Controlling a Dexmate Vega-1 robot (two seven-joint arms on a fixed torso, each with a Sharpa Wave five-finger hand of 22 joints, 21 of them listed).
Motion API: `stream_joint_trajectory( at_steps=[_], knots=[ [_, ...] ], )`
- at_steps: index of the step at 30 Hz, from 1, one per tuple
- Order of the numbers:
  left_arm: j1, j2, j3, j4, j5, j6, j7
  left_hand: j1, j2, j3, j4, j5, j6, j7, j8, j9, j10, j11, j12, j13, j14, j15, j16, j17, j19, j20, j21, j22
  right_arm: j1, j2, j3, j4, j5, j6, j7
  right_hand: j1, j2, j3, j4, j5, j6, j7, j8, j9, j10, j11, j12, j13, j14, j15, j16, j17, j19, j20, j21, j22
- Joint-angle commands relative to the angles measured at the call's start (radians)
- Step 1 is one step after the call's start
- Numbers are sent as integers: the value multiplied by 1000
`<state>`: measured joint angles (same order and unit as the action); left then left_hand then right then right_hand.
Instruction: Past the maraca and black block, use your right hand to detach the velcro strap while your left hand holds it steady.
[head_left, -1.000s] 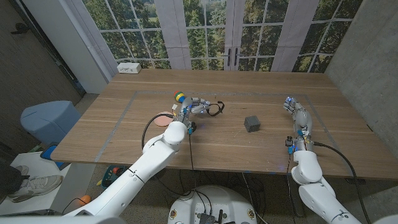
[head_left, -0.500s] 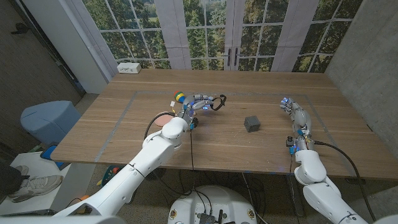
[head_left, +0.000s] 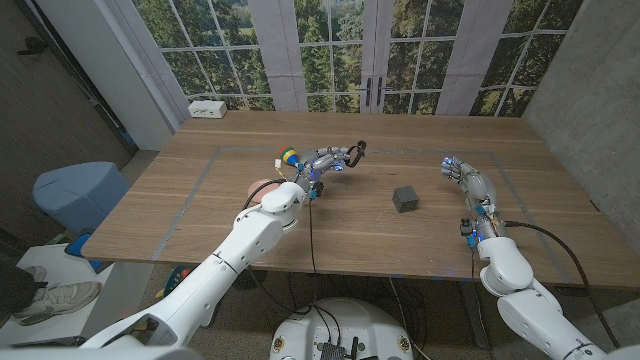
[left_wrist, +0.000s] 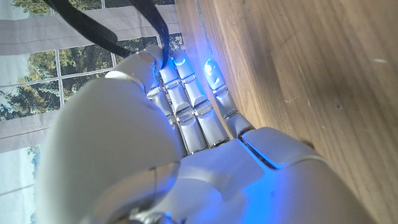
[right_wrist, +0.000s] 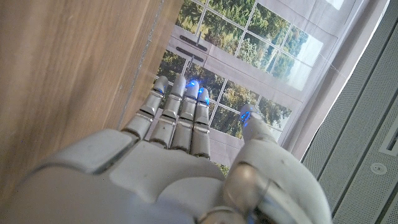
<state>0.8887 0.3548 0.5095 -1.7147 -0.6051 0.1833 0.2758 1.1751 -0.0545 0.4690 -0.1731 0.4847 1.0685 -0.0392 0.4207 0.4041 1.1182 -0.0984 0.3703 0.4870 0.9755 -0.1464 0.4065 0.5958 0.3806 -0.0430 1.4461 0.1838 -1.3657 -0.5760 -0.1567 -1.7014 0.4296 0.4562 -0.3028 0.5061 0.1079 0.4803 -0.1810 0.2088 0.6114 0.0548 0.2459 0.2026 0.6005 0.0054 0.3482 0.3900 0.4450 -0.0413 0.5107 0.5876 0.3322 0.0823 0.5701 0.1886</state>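
- Left hand (head_left: 325, 162) pinches the velcro strap (head_left: 350, 155), lifted just above the far table beside the maraca (head_left: 288, 157).
- Right hand (head_left: 462, 171) hangs spread, empty, well right.
- The strap looks light and floppy; its free end seems the place to grab.

I see the black velcro strap (head_left: 350, 157) looped, lifted off the counter at 12 o'clock, pinched in my left hand (head_left: 328, 160); its thin bands run past the fingers (left_wrist: 186, 93).
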Motion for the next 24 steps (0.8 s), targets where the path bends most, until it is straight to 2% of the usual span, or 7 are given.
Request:
stream_joint_trajectory(
  at_steps=[1, 9, 18, 24],
  knots=[
    [-44, -17, 5, 46, -122, -1, -40, 10, 3, -5, -1, 5, 10, 6, -10, -3, 108, -102, -4, 2, 7, -96, -4, 2, -7, -67, 4, 2, -1, -36, -10, -49, -10, -40, 18, 30, -11, -1, -6, 3, 6, -4, 6, 6, -7, -5, 5, 13, -15, -5, 8, 15, -7, 5, 9, 4],
    [-76, -31, 13, 73, -173, 1, -72, 12, 1, -7, -2, 7, 12, 7, -19, -10, 112, -100, -11, -1, 11, -96, -6, 5, -8, -67, 6, 2, 0, -46, -18, -70, -38, -40, 19, 48, -18, -4, -4, 3, 7, -6, 6, 7, -8, -1, 10, 26, -18, -2, 16, 28, -7, 9, 10, 4],
    [-93, -53, 23, 97, -200, -11, -75, 15, 1, -9, -2, 9, 16, 8, -25, -16, 115, -100, -14, 2, 12, -96, -11, 5, -9, -67, 7, 2, 4, -55, -29, -91, -61, -50, 22, 76, -23, -9, -2, 4, 19, -10, 12, 9, 11, -12, 28, 45, -7, -13, 36, 51, 0, 7, 14, 4],
    [-100, -66, 33, 103, -207, -12, -66, 16, 1, -11, -1, 11, 19, 10, -30, -20, 118, -99, -18, 3, 13, -96, -13, 8, -10, -69, 7, 2, 5, -55, -35, -102, -76, -54, 18, 101, -30, -15, -1, 3, 28, -18, 14, 10, -13, -19, 29, 64, -42, -21, 36, 72, -8, 6, 13, 5]
  ],
)
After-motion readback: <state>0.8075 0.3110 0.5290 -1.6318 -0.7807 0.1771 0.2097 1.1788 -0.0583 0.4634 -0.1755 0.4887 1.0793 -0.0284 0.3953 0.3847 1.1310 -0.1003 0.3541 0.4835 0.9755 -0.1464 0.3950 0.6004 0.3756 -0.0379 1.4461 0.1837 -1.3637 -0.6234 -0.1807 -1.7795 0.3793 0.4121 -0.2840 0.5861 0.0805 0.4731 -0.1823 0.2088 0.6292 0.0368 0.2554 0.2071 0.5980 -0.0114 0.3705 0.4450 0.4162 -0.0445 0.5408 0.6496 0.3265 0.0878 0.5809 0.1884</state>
